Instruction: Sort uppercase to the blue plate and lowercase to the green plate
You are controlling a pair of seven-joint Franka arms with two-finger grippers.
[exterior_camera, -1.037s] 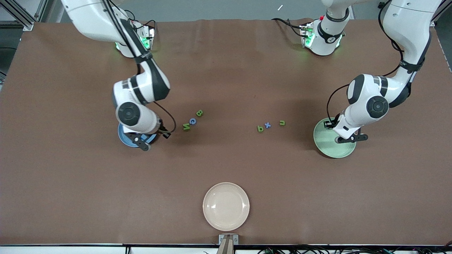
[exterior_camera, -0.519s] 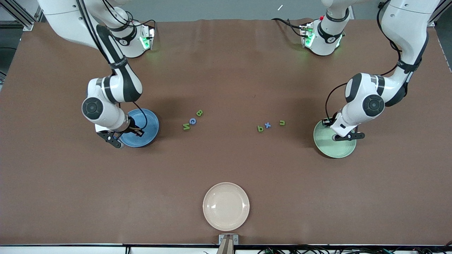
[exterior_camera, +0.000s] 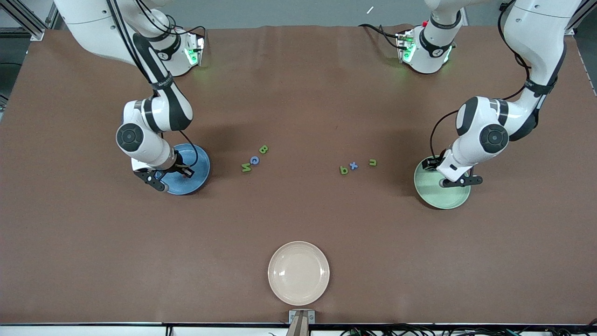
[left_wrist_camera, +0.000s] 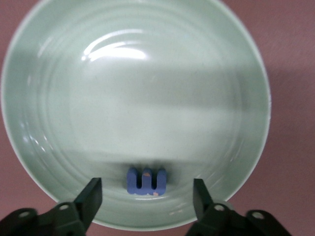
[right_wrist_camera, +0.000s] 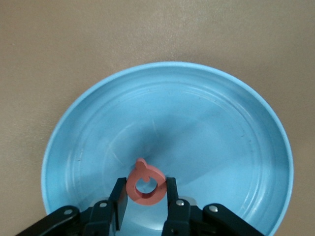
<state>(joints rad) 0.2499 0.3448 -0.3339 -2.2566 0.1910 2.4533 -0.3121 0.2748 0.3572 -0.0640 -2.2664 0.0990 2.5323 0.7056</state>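
My right gripper (right_wrist_camera: 145, 191) hangs over the blue plate (right_wrist_camera: 206, 118), shut on the red Q (right_wrist_camera: 145, 185), which is held just above the plate's floor. Over the green plate (left_wrist_camera: 138, 98) my left gripper (left_wrist_camera: 146, 188) stands open, and the blue m (left_wrist_camera: 146, 180) lies in the plate between its fingers, touching neither. On the table between the blue plate (exterior_camera: 197, 164) and the green plate (exterior_camera: 438, 197) lie green B (exterior_camera: 263, 149), blue C (exterior_camera: 254, 160) and green N (exterior_camera: 246, 167), and toward the left arm's end green b (exterior_camera: 343, 170), blue x (exterior_camera: 354, 165) and green u (exterior_camera: 372, 162).
A cream-beige plate (exterior_camera: 298, 273) sits near the table's front edge, nearer to the front camera than the letters. Both arm bases stand along the table's back edge.
My left gripper has opened and let the blue m down into the green plate. The right arm swung toward its own end of the table and then settled back over the blue plate with the Q.
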